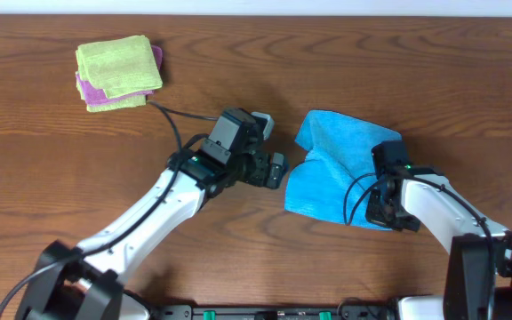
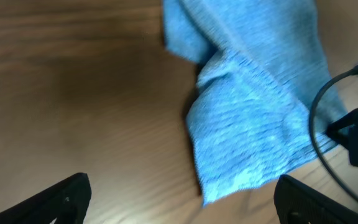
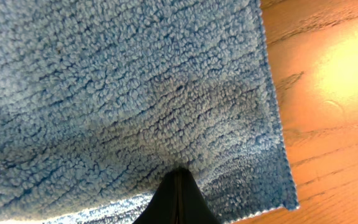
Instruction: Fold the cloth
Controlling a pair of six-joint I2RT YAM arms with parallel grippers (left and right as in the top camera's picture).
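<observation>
Across a brown wood-grain table, find the cloth right of centre, rumpled and part-doubled, ridged through the middle, not yet square anywhere. Note the right gripper down at the near right corner, closed to a point and, by the look of it, nipping the terry there. Note the left gripper just beside the cloth's left edge, spread wide, gripping nothing. Leave alone the lime-green cloth stacked on the purple cloth at the far left, well apart.

Judging the step in hand: take the free left side with the open hand, so as to carry both ends together. To do it well, come in low at the near left corner, slip one finger under the hem and one above, and close on a single layer only (easy to catch two along the doubled ridge). Match the right hand's height before carrying, pull just taut enough to flatten the ridge, then lay corner onto corner and release only once flush.

From overhead: get the whole layout, both arms, the cloth's outline and the spare stack, but little of either pair of fingertips. From the left wrist: see both open fingers at the lower corners and a cloth corner between them, though blurred. From the right wrist: see the closed tips against the pile, the hemmed edge and bare wood beyond, with nothing of the left arm.
</observation>
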